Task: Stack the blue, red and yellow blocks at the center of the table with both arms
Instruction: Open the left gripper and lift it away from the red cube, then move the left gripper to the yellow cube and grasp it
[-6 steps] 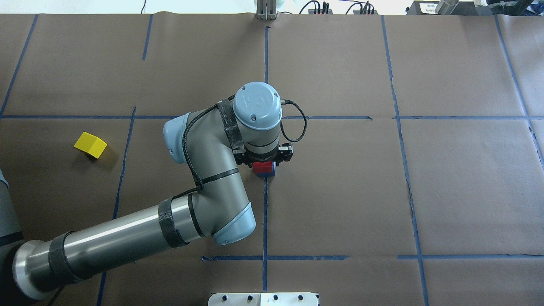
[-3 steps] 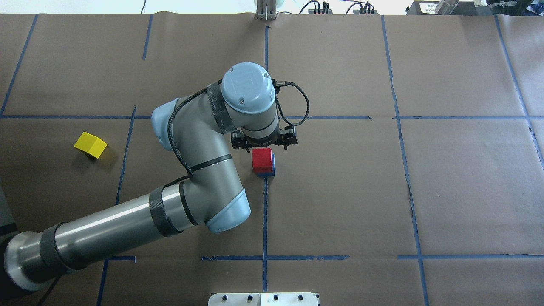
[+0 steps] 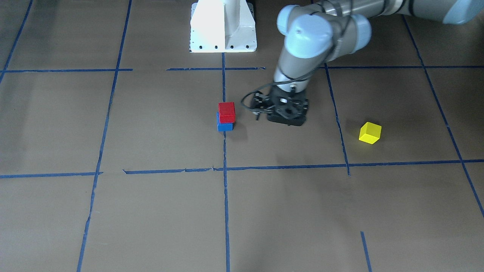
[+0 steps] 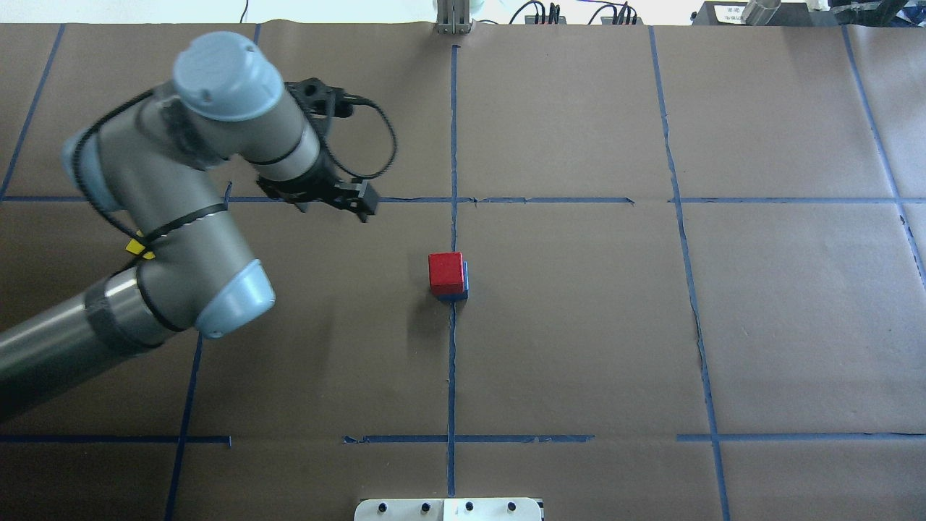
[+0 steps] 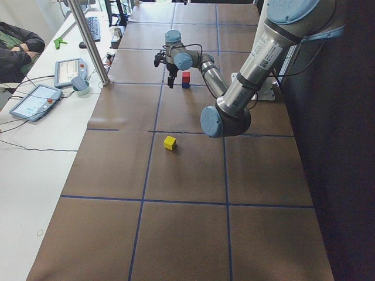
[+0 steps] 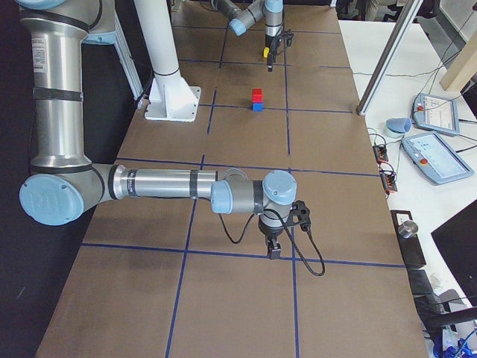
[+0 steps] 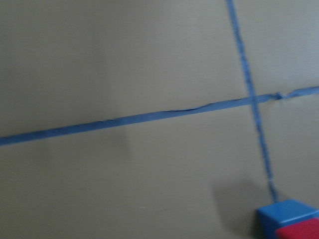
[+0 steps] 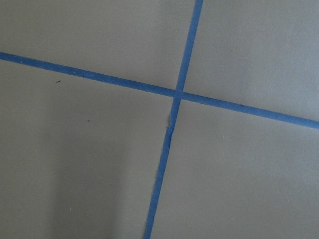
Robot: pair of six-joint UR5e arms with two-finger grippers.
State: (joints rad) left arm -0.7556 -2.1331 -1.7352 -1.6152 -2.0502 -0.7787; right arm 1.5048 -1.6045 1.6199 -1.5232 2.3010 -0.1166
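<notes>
1. Two blocks are stacked at the centre of the tabletop [image 3: 151, 211]. The red block [image 3: 227, 109] sits on the blue block [image 3: 225, 127], right on one of the blue tape lines [image 3: 287, 166]. The red one is set a little off square, so a thin blue edge shows past it on one side.
2. The yellow block [image 3: 369, 133] lies alone on the robot's left half of the tabletop, well apart from the stack and turned at an angle to the tape lines. From overhead only a sliver of it shows past the left arm [image 4: 181, 217].
3. The left tool [image 3: 284, 113] hangs pointing down between the stack and the yellow block. It is nearer the stack but clear of it. It holds nothing, and its jaws seem spread wide, though the angle on them is poor.
4. The left wrist view catches a corner of the blue block with the red one on it at its lower right edge, on a tape line.
5. The right tool [image 6: 273, 252] shows only in the side view from the robot's right. It points down close to a tape line, far from the stack — whether it is wide or narrow I cannot tell. Its own wrist view shows only a tape crossing on the tabletop.
</notes>
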